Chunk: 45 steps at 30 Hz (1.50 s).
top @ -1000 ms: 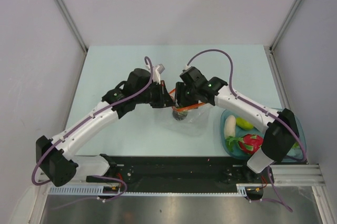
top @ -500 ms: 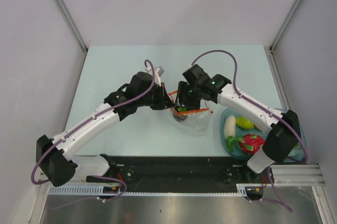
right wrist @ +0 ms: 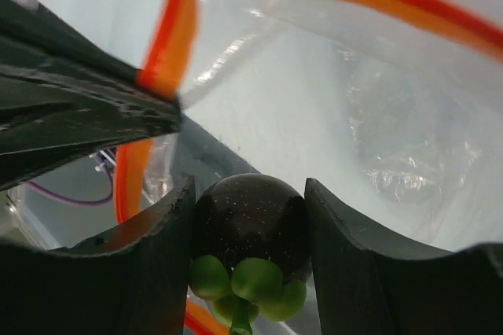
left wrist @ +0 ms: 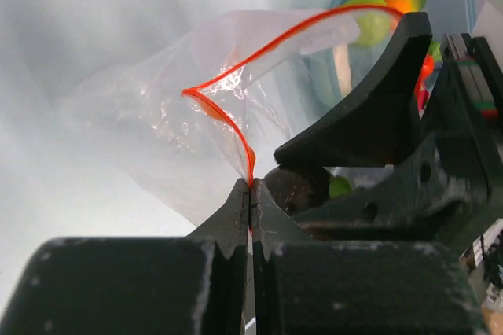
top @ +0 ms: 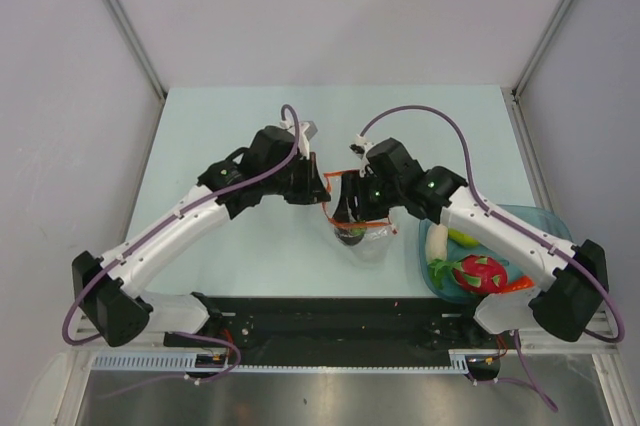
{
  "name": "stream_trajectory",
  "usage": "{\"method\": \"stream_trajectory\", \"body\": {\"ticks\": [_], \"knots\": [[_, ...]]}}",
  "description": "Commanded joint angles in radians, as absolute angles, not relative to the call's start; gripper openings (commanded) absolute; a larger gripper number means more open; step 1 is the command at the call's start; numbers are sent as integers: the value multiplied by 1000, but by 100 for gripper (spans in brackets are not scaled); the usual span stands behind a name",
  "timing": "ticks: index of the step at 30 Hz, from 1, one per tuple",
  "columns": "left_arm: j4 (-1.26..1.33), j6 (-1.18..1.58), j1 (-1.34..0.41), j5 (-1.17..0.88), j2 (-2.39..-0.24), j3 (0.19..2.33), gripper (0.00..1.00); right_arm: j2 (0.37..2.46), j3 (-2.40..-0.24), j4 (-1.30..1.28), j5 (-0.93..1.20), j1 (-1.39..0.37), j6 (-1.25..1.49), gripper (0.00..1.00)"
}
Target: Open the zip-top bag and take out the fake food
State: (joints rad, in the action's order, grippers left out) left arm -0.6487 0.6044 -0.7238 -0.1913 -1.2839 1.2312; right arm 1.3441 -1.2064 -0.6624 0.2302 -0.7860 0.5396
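Observation:
The clear zip-top bag (top: 372, 242) lies at mid-table, its red-orange zip strip (left wrist: 226, 120) pulled into an open loop. My left gripper (left wrist: 251, 187) is shut on that strip at the bag's near lip; in the top view the left gripper (top: 322, 193) sits just left of the bag. My right gripper (right wrist: 248, 197) is shut on a piece of fake food, a dark round fruit (right wrist: 250, 221) with a green calyx, at the bag's mouth. From above, the right gripper (top: 349, 225) points down over the dark fruit (top: 350, 235).
A teal oval tray (top: 555, 222) at the near right holds a white radish (top: 436, 239), a green fruit (top: 463, 237), a pink-red dragon fruit (top: 479, 272) and an orange carrot (top: 516, 284). The right forearm crosses above the tray. Grey walls enclose the table.
The right arm has swung right and toward the near edge, bringing the dark fruit a little nearer. The left gripper, still on the strip, has hardly moved.

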Motion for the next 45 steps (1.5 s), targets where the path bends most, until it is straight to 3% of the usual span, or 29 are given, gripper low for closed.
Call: {"method": "stream_trajectory", "body": {"ticks": [1, 10, 19, 25, 32, 39, 42, 45], "knots": [[-635, 569, -722, -291, -1322, 1263, 0, 1348, -1281, -571, 215, -821, 431, 0], [-644, 581, -729, -273, -1290, 1166, 0, 1425, -1469, -577, 55, -824, 351, 0], [-726, 565, -709, -143, -1309, 1198, 0, 1309, -1453, -604, 57, -824, 385, 0], [-707, 564, -657, -115, -1293, 1238, 0, 1237, -1470, -744, -158, -746, 514, 0], [-704, 538, -600, -120, -1299, 1293, 0, 1091, -1362, -1011, -284, -473, 630, 1], [-678, 535, -578, -192, -1330, 1321, 0, 953, -1140, -1158, -114, 79, 585, 4], [-663, 535, -578, -216, -1330, 1304, 0, 933, -1092, -1177, -156, 211, 569, 6], [-664, 534, -578, -244, -1335, 1313, 0, 962, -1083, -1196, -253, 221, 601, 8]]}}
